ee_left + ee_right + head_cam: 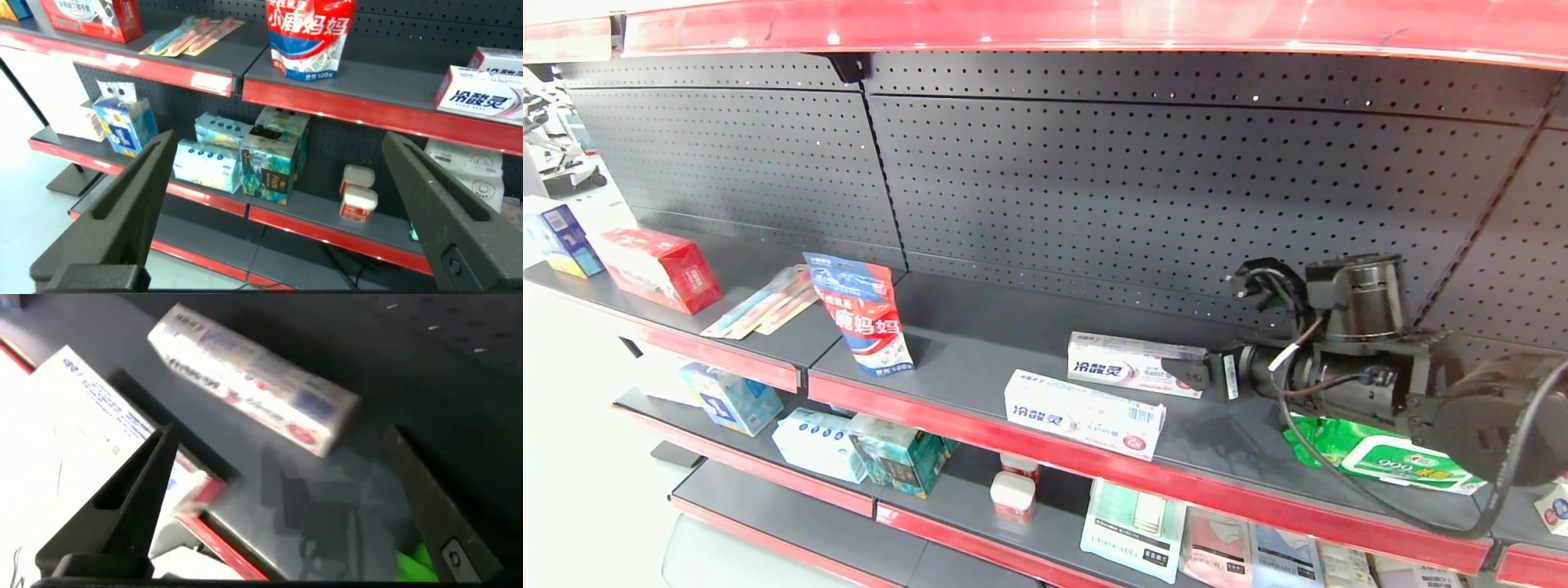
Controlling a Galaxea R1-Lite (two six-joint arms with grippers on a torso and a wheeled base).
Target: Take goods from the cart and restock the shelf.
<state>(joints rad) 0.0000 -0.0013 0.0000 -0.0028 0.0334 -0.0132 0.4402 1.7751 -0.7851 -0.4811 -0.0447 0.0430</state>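
Two white toothpaste boxes lie on the dark shelf board (980,343): a rear one (1135,365) (253,376) and a front one (1083,412) (90,416) at the red front edge. My right gripper (1194,372) (279,437) hovers low over the board at the rear box's right end, open, nothing between its fingers. Its fingers (131,498) frame bare shelf, with the rear box just beyond the tips. My left gripper (279,139) is open and empty in front of the lower shelves, facing boxed goods (245,155).
A green wipes pack (1388,453) lies under my right arm. A blue-red pouch (866,314) stands left of the toothpaste, with toothbrushes (764,302) and a red box (662,268) farther left. Perforated back panel behind. Lower shelves carry tissue packs (821,441) and small jars (1013,494).
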